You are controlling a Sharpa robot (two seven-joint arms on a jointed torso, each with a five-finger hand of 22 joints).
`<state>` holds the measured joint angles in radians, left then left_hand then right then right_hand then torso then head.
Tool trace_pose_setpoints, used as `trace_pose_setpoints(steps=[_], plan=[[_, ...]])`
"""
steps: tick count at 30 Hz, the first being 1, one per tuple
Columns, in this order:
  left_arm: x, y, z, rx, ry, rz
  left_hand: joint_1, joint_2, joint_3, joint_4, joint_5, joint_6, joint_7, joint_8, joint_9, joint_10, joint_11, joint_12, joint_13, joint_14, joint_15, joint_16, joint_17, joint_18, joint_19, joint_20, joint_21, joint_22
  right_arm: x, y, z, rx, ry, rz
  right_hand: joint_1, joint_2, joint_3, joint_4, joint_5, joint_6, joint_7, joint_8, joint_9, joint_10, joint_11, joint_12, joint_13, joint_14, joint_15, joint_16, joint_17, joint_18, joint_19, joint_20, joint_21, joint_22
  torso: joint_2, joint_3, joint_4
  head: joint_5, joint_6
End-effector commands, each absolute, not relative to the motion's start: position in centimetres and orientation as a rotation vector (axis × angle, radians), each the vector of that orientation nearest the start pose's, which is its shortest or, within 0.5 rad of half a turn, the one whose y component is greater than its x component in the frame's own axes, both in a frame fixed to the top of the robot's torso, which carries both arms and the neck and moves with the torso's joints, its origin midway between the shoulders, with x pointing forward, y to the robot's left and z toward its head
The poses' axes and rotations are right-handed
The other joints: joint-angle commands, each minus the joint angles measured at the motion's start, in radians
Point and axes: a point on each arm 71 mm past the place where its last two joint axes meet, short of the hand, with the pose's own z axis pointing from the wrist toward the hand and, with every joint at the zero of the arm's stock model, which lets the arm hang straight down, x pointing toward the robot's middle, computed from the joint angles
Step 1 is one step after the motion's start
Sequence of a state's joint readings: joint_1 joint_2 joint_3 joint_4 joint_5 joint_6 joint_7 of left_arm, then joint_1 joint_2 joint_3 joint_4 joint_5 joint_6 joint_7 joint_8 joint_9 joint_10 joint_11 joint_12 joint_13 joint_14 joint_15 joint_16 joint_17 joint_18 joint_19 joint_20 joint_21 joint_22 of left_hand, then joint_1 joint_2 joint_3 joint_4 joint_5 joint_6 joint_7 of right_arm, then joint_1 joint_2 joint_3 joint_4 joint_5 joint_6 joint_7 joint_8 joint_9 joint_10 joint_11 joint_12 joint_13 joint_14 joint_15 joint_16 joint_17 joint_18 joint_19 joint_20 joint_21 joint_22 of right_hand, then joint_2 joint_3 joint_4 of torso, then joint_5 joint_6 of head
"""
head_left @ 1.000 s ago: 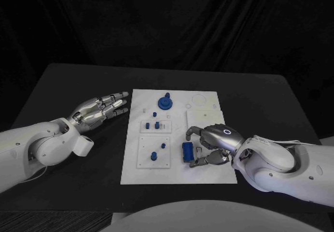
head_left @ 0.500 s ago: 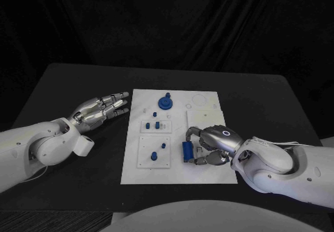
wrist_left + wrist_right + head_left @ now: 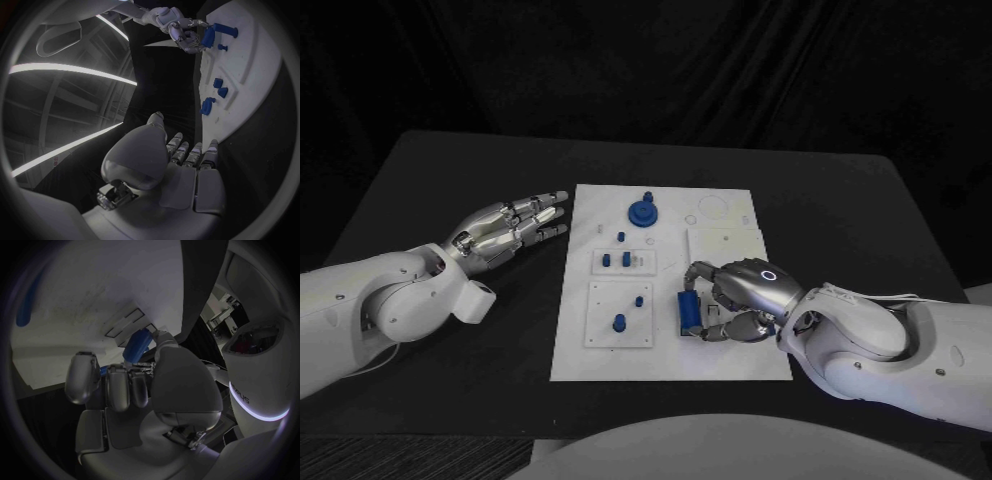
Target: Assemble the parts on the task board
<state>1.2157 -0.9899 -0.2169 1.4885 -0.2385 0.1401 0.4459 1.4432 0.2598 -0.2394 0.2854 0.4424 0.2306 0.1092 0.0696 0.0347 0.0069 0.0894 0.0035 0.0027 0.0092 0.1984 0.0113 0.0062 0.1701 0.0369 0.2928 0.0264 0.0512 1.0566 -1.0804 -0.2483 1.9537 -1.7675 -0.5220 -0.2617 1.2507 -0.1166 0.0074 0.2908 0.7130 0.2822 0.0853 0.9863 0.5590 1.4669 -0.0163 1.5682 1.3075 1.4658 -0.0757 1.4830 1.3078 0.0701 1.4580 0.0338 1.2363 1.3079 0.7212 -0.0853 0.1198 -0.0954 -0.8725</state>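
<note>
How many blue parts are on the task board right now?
9: large knob and small knob at the far end, two pegs mid-board, two pegs nearer, small one, cylinder at the right hand, one partly hidden under that hand. Others may be hidden.

Dim scene, black surroundings, bright white task board point(image 3: 668, 290), wrist views heavily bent at rims

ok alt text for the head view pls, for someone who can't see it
The robot's right hand closes its fingers around a long blue part on the white task board at the middle of a black table. The left hand rests beside the board, fingers extended; more small blue parts sit on the board.
</note>
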Motion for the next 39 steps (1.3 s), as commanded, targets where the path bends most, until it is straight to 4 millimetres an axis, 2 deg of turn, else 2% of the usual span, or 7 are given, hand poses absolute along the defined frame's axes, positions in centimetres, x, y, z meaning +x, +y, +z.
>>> trace_pose_setpoints(steps=[1,10,16,19,26,34,39], plan=[[45.0,26.7,-22.9,-0.829,1.792,-1.688,0.012,0.001,0.005,-0.001,0.003,0.001,0.007,0.004,0.001,0.001,0.008,0.0,0.001,0.007,0.003,0.003,0.001,-0.002,0.005,0.001,0.005,0.002,32.9,-19.4,-25.0,-0.292,1.677,0.695,-0.046,0.011,0.018,0.002,0.091,0.017,-0.009,0.004,-0.015,0.104,-0.006,0.003,0.263,0.075,-0.009,0.005,0.106,-0.003,0.001,-0.007,0.007,0.174,0.0,0.0001,-0.0006,0.001,0.0],[45.1,26.8,-23.0,-0.832,1.797,-1.681,0.012,0.003,0.005,0.001,0.002,-0.001,0.008,0.003,0.001,0.003,0.012,0.001,0.001,0.008,0.005,0.004,0.001,-0.003,0.005,0.001,0.005,0.002,32.5,-19.6,-24.7,-0.287,1.68,0.696,-0.121,0.006,0.086,0.003,0.264,0.017,-0.009,0.007,-0.057,0.104,-0.008,0.003,0.263,0.075,-0.01,0.008,0.11,-0.003,0.0,-0.008,0.006,0.174,0.0,0.0,-0.0007,0.001,0.0],[45.1,26.8,-23.0,-0.835,1.801,-1.677,0.012,0.003,0.005,0.001,0.002,0.0,0.008,0.003,0.001,0.004,0.013,0.001,0.002,0.008,0.005,0.004,0.001,-0.003,0.006,0.001,0.006,0.002,32.2,-19.6,-24.6,-0.283,1.688,0.695,-0.156,-0.001,0.126,0.003,0.322,0.016,-0.01,0.007,-0.074,0.104,-0.009,0.003,0.263,0.077,-0.011,0.012,0.118,-0.003,0.0,-0.009,0.009,0.175,0.0,0.0003,-0.0011,0.002,0.0],[45.0,26.9,-23.1,-0.837,1.803,-1.675,0.012,0.003,0.005,0.001,0.002,0.0,0.008,0.003,0.001,0.004,0.013,0.001,0.002,0.008,0.005,0.004,0.001,-0.003,0.006,0.001,0.006,0.002,31.9,-19.5,-24.6,-0.286,1.7,0.696,-0.18,-0.017,0.144,0.002,0.355,0.014,-0.01,0.003,-0.086,0.104,-0.009,0.003,0.263,0.079,-0.011,0.019,0.129,-0.004,0.001,-0.009,0.015,0.176,0.0,0.0,-0.0007,0.0,0.0],[45.0,26.9,-23.1,-0.838,1.807,-1.676,0.012,0.003,0.005,0.001,0.001,-0.001,0.009,0.003,0.0,0.004,0.016,0.001,0.002,0.008,0.006,0.005,0.001,-0.004,0.006,0.001,0.006,0.003,31.7,-19.5,-24.9,-0.297,1.75,0.671,-0.196,-0.039,0.15,0.002,0.36,-0.002,-0.008,-0.008,-0.099,0.104,-0.007,0.003,0.263,0.079,-0.01,0.02,0.132,-0.004,0.0,-0.008,0.014,0.176,0.0,-0.0007,0.0004,0.0,0.0],[45.0,26.9,-23.1,-0.839,1.807,-1.675,0.011,0.003,0.005,0.002,0.001,-0.001,0.009,0.003,0.0,0.005,0.017,0.001,0.002,0.009,0.006,0.005,0.002,-0.004,0.006,0.001,0.006,0.003,31.7,-19.5,-25.2,-0.304,1.781,0.646,-0.208,-0.039,0.153,0.002,0.352,-0.009,-0.006,-0.015,-0.107,0.104,-0.006,0.003,0.263,0.079,-0.008,0.019,0.129,-0.003,-0.001,-0.007,0.012,0.175,0.0,-0.0005,0.0002,0.003,0.0],[44.9,26.9,-23.1,-0.839,1.808,-1.676,0.011,0.003,0.005,0.002,0.001,-0.001,0.009,0.003,0.0,0.005,0.017,0.001,0.002,0.009,0.006,0.005,0.002,-0.004,0.006,0.001,0.006,0.003,31.8,-19.6,-25.5,-0.304,1.806,0.619,-0.221,-0.037,0.159,0.002,0.318,-0.019,-0.001,-0.031,-0.127,0.104,-0.001,0.003,0.263,0.075,-0.005,0.011,0.116,-0.001,-0.007,-0.004,-0.002,0.171,0.001,-0.0004,0.0004,0.004,0.0]])
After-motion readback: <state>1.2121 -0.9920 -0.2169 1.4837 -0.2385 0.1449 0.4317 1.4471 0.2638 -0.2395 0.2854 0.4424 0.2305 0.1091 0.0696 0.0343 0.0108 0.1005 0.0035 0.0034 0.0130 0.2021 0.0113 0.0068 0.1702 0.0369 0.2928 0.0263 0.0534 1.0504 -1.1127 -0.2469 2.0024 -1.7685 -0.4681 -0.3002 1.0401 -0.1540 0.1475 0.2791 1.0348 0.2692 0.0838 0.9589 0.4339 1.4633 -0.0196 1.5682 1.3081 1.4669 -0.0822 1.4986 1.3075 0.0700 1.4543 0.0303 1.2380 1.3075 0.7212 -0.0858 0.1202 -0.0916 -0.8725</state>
